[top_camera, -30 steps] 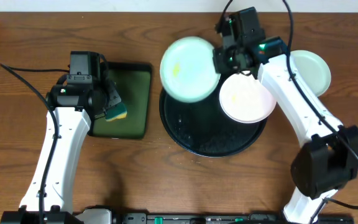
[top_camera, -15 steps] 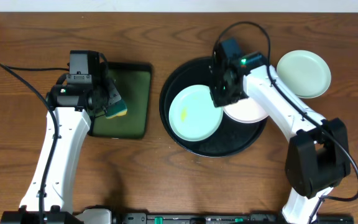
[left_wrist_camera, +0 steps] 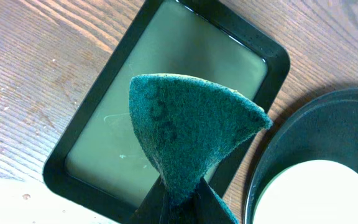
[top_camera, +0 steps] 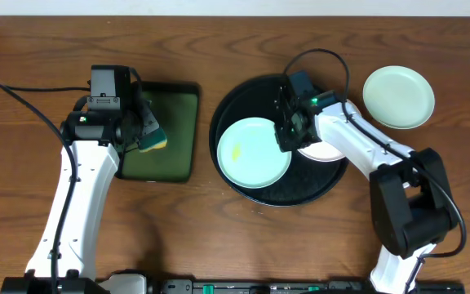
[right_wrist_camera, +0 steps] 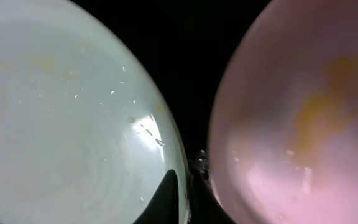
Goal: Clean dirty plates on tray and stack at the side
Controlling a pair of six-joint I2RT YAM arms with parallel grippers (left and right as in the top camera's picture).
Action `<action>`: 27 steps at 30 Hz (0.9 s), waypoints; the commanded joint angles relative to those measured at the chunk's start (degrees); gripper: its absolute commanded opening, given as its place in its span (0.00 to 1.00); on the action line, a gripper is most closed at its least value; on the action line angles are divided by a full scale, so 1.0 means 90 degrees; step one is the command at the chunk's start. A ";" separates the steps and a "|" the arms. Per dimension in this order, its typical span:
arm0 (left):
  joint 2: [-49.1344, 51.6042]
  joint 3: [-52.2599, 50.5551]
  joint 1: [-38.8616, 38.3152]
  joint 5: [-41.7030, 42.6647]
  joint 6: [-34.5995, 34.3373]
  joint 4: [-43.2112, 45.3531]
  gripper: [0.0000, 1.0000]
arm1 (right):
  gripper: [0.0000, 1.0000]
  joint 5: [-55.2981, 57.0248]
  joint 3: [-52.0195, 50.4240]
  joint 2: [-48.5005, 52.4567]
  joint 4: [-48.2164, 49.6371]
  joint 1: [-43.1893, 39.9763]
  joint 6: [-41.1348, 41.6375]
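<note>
On the wooden table (top_camera: pixel 219 245), the black tray (top_camera: pixel 300 186) lies centre-right and the green tray (top_camera: pixel 178 114) to its left. The black tray carries a smeared mint plate (top_camera: pixel 251 153), its right rim pinched by the right gripper (top_camera: pixel 286 139), and a white plate (top_camera: pixel 325 153). Another mint plate (top_camera: pixel 398 96) lies on the table, far right. The left gripper (top_camera: pixel 144 135) holds a sponge (left_wrist_camera: pixel 185 134) above the green tray.

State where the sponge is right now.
In the overhead view, the sponge is on the table's left side, pinched in the left gripper above the rectangular green tray, left of the round black tray.
</note>
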 commanded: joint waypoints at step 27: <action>0.2703 -0.0039 0.0034 -0.0219 -0.0027 0.1863 0.08 | 0.12 -0.0080 -0.0087 0.0447 0.0032 0.0170 0.0189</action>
